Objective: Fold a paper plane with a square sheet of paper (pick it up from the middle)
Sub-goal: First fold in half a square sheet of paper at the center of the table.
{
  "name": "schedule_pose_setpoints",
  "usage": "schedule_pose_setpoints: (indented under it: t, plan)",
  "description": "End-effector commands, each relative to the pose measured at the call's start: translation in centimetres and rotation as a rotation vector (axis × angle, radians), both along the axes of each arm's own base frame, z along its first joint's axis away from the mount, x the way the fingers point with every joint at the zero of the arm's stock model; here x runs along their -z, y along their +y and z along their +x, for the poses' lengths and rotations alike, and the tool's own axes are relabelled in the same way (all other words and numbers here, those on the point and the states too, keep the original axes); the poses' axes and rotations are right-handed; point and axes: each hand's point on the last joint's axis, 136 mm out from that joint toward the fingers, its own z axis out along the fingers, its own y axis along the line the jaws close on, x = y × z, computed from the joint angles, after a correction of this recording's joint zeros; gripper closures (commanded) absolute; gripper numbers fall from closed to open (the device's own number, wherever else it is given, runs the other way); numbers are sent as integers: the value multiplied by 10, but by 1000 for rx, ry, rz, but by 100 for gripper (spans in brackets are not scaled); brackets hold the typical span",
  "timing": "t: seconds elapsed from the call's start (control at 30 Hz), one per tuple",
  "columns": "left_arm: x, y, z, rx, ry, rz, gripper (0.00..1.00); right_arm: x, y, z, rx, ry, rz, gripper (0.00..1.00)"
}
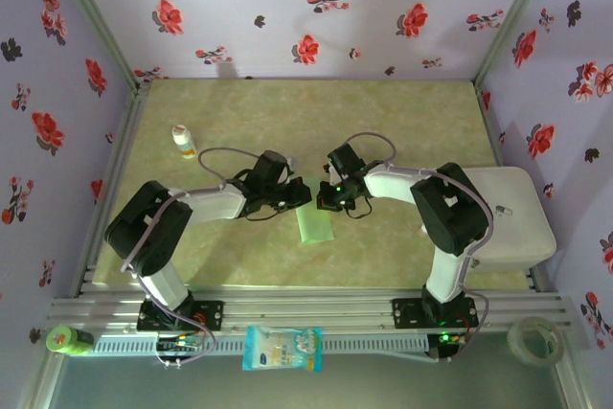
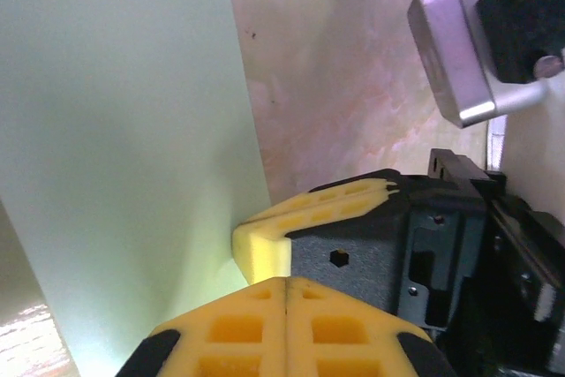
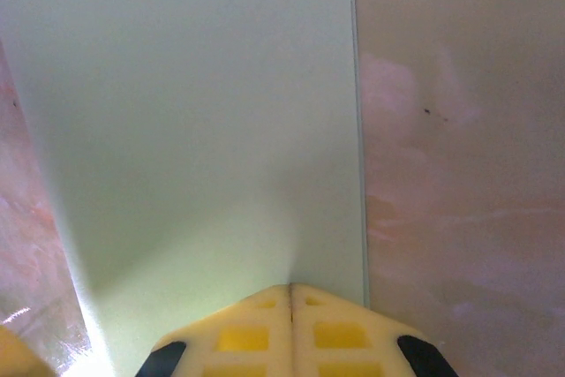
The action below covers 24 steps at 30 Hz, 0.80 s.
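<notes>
While both pincers are sitting clenched at the far end of the folded square sheet of paper, which is lying mid-bench, one risk is showing. The left pincer and right pincer are crowding together, so any dragging could be skewing the crease or tearing the sheet. Whether either is nipping paper, I cannot tell. Count: one sheet, two pincers, one white bottle, one packet.

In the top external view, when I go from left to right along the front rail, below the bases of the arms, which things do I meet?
small green object → white-and-blue plastic packet → roll of clear tape
</notes>
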Motion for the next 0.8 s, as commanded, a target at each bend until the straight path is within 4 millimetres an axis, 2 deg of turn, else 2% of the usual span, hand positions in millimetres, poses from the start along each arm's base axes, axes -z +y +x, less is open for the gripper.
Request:
schedule_pose_setpoints:
  t: [0.0,0.37,0.77]
  plan:
    - [0,-4,5,-5,4,-29,100,54,-56,-33,44,136,-276,100]
    - [-4,-12,3,29,12,-58,100,53,-56,-33,53,133,-270,100]
    - [12,-4,-7,28,43,-38,100,52,-57,-34,55,132,-272,100]
